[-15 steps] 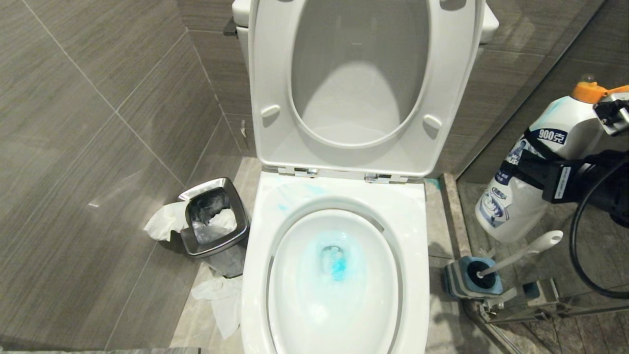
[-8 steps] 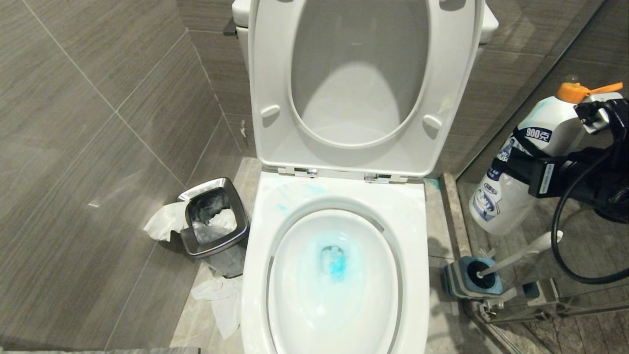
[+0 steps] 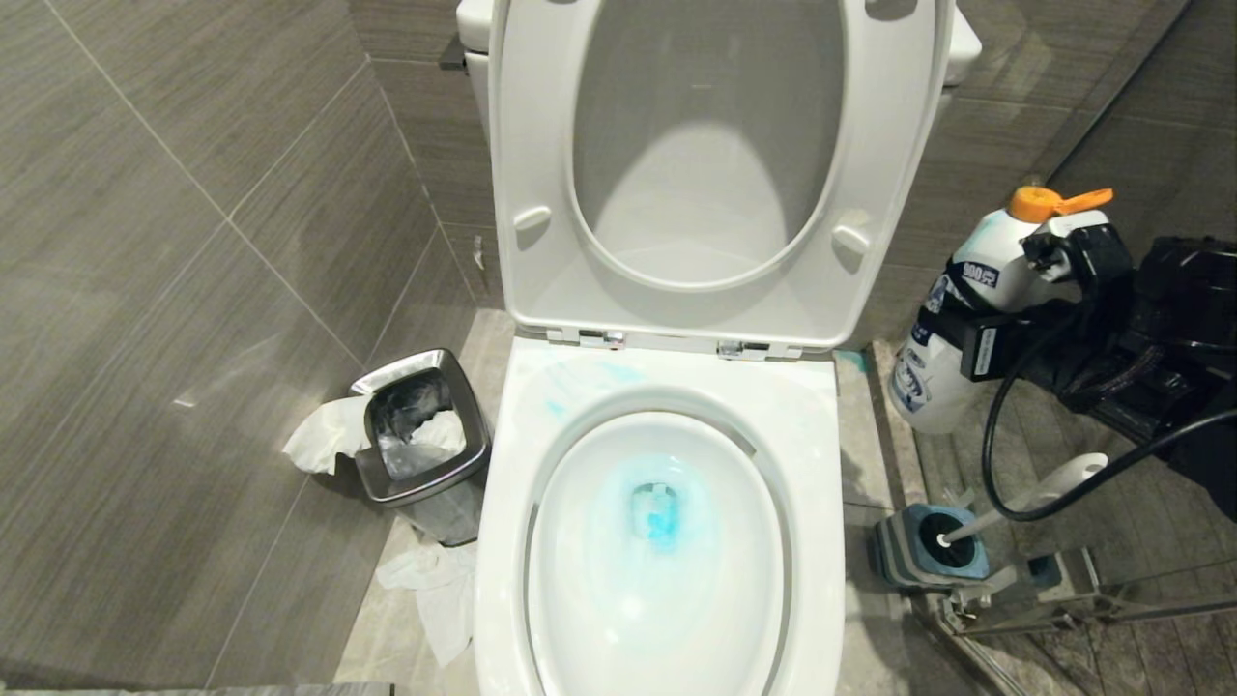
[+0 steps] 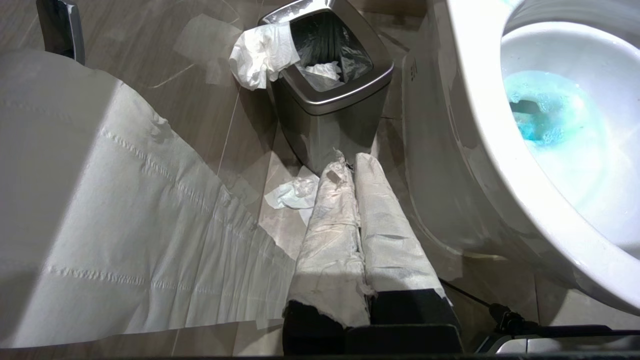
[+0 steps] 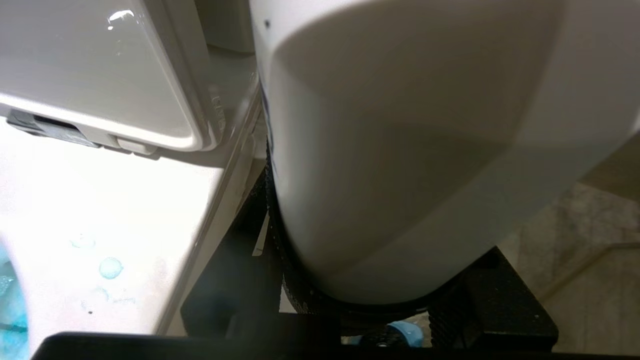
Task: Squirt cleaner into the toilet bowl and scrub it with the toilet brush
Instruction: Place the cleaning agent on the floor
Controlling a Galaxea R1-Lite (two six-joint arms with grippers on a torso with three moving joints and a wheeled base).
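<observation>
Grey tiled walls framed the toilet bowl (image 3: 657,541), cleaner (image 3: 662,517) pooled centrally; at three o'clock the right tool (image 3: 976,333) gripped the slippery bottle (image 3: 952,329). Below, the light, stiff toilet brush (image 3: 1024,498) offered its handle. Left wrist view: left tool (image 4: 352,175) closed, empty. Right wrist view: bottle filled the tool.

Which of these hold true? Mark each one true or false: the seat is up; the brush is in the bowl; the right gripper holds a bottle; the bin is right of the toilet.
1. The toilet seat is raised. True.
2. The brush is in the toilet bowl. False: it stands in its holder on the floor.
3. The right gripper holds the bottle. True.
4. The bin stands right of the toilet. False: it is on the left.
</observation>
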